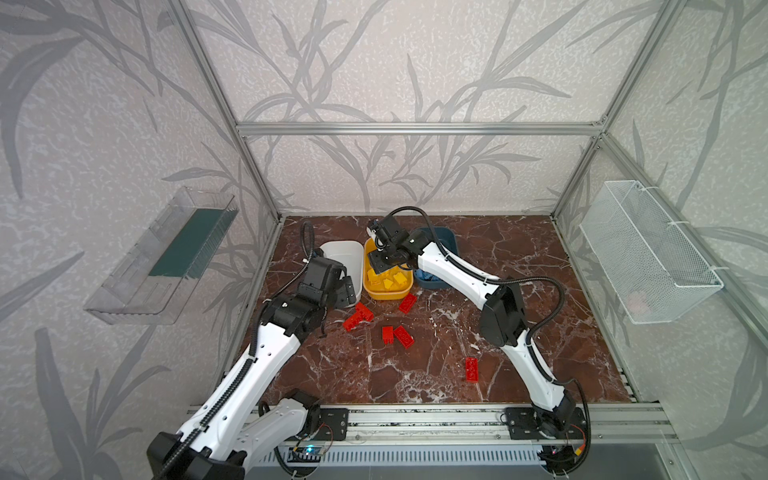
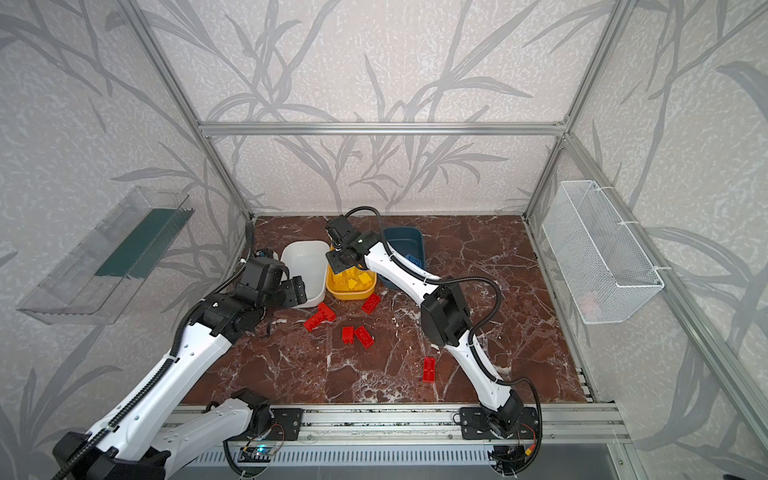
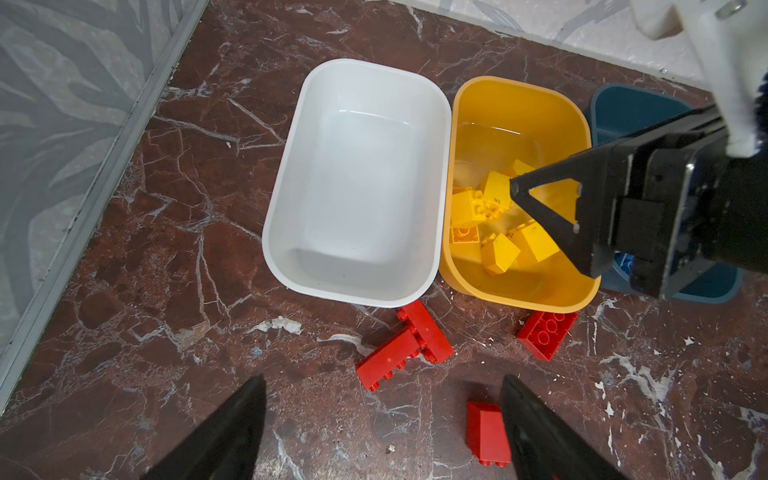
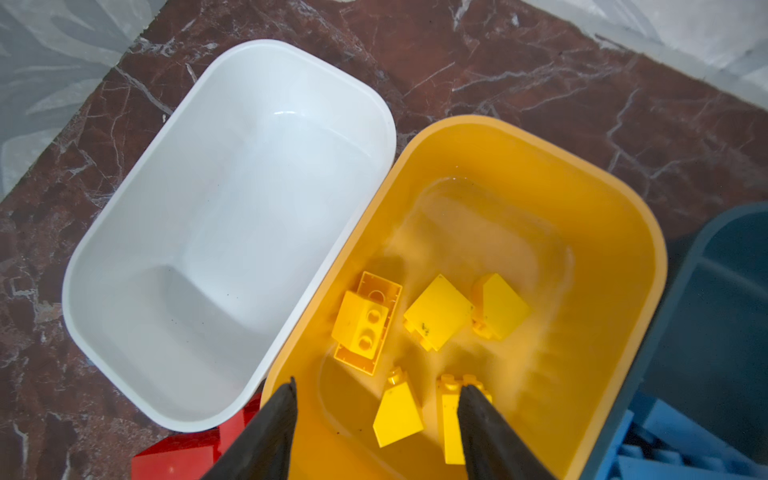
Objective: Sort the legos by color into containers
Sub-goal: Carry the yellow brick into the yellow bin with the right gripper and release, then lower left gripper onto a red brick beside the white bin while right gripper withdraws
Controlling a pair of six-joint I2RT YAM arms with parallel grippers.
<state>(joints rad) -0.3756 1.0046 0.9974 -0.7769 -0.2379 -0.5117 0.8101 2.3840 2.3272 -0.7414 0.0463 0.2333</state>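
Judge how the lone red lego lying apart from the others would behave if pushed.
The lone red lego looks like rigid moulded plastic, so it likely keeps its shape when gripped. Lying flat, studs up, on the glossy marble table, it would probably slide, not roll or tip.

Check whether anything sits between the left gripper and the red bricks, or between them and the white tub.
Nothing visible does. The open left gripper hangs close by the joined red bricks, which lie right in front of the empty white tub. The right gripper is over the yellow tub, off that path.
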